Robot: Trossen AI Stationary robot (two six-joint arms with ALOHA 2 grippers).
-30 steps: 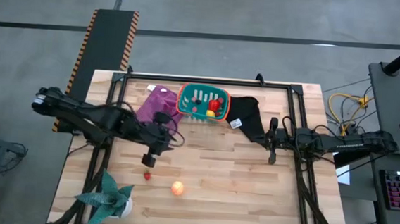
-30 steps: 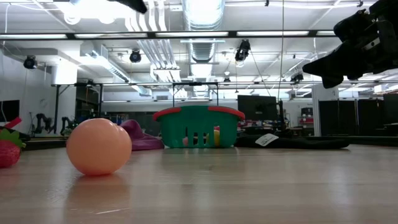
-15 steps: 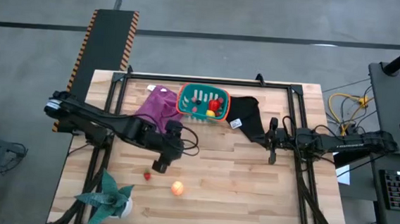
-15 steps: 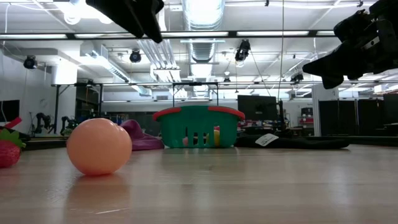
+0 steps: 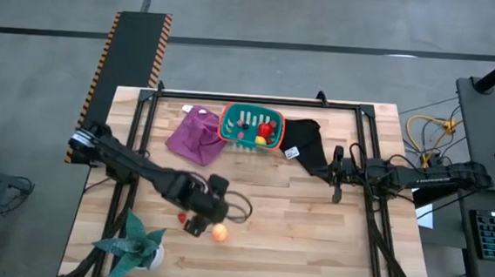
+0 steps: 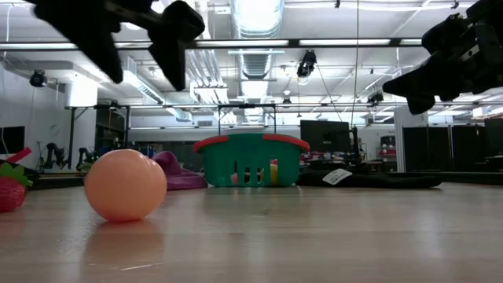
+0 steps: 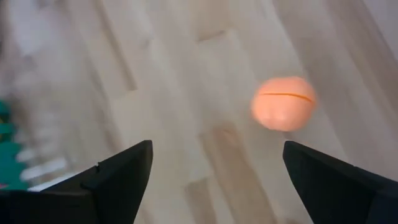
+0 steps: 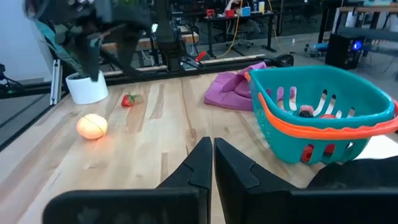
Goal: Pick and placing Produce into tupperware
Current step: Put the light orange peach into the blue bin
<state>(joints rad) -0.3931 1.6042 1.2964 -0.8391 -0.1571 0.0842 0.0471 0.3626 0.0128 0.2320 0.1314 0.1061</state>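
Observation:
An orange-peach ball (image 5: 220, 233) lies on the wooden table near its front edge. A small red strawberry piece (image 5: 183, 216) lies to its left. My left gripper (image 5: 199, 225) hangs open above and just left of the ball (image 7: 283, 103), touching nothing; its two fingers (image 6: 174, 55) are well clear of the ball (image 6: 125, 185). The teal tupperware (image 5: 250, 128) with an orange rim stands at the far middle, holding red and yellow produce (image 5: 265, 133). My right gripper (image 5: 337, 195) waits shut at the right, raised off the table.
A purple cloth (image 5: 195, 133) lies left of the tupperware and a black cloth (image 5: 308, 147) lies to its right. A green spiky plant in a white pot (image 5: 140, 244) stands at the near left corner, close to my left arm. Bare wood stretches across the near right.
My left gripper has swung from the table's middle left toward the near edge and rightward, coming over the orange-peach ball, and its fingers have opened wide. The ball, the strawberry piece and the tupperware have stayed where they were.

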